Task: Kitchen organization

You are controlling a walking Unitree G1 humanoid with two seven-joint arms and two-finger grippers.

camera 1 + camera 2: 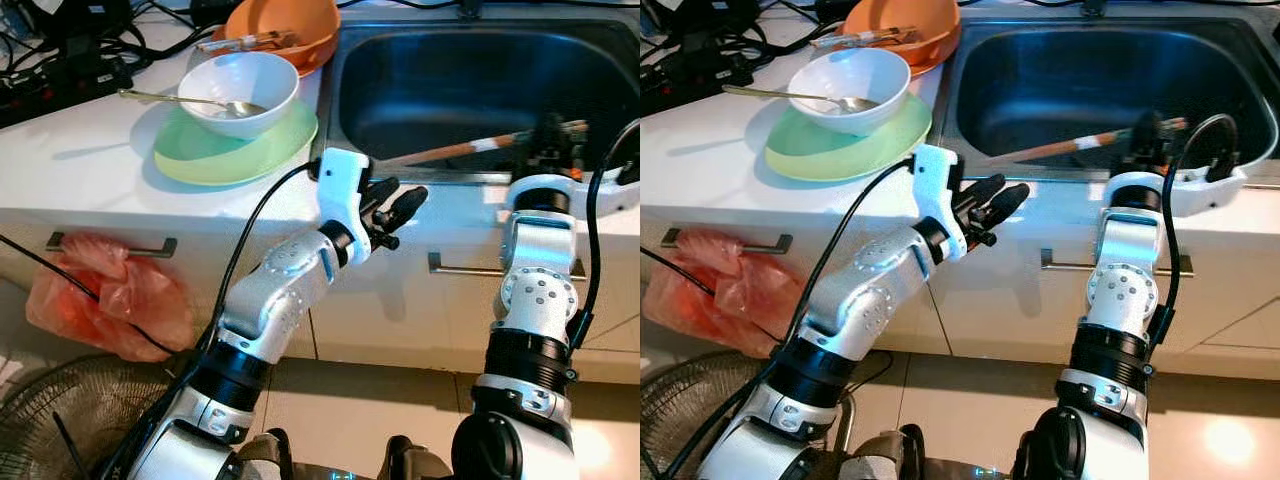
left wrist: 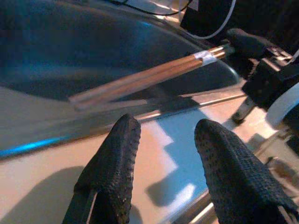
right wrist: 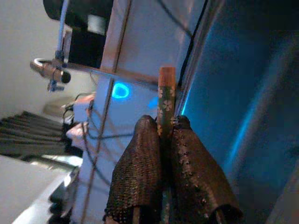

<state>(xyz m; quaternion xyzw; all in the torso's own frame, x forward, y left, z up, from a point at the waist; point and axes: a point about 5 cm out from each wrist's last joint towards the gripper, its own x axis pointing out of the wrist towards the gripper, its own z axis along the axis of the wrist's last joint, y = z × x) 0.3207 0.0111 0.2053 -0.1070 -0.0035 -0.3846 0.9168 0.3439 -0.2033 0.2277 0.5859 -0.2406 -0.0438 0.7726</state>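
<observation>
A pair of brown chopsticks (image 1: 450, 152) with a white band slants over the steel sink (image 1: 335, 90). My right gripper (image 1: 550, 135) is shut on their near end above the sink's right front corner. In the right wrist view the chopsticks (image 3: 165, 93) stick out from between the closed fingers (image 3: 140, 158). My left gripper (image 1: 400, 195) stands open and holds nothing, just in front of the counter edge by the sink's left corner. The left wrist view looks past the gripper (image 2: 163, 128) at the chopsticks (image 2: 140, 81) across the basin.
On the counter to the left, a white bowl (image 1: 240, 90) with a spoon (image 1: 180, 98) sits on a green plate (image 1: 200, 155). An orange bowl (image 1: 290, 30) with utensils is behind it. A pink plastic bag (image 1: 110, 295) hangs at a drawer handle, above a fan (image 1: 40, 420).
</observation>
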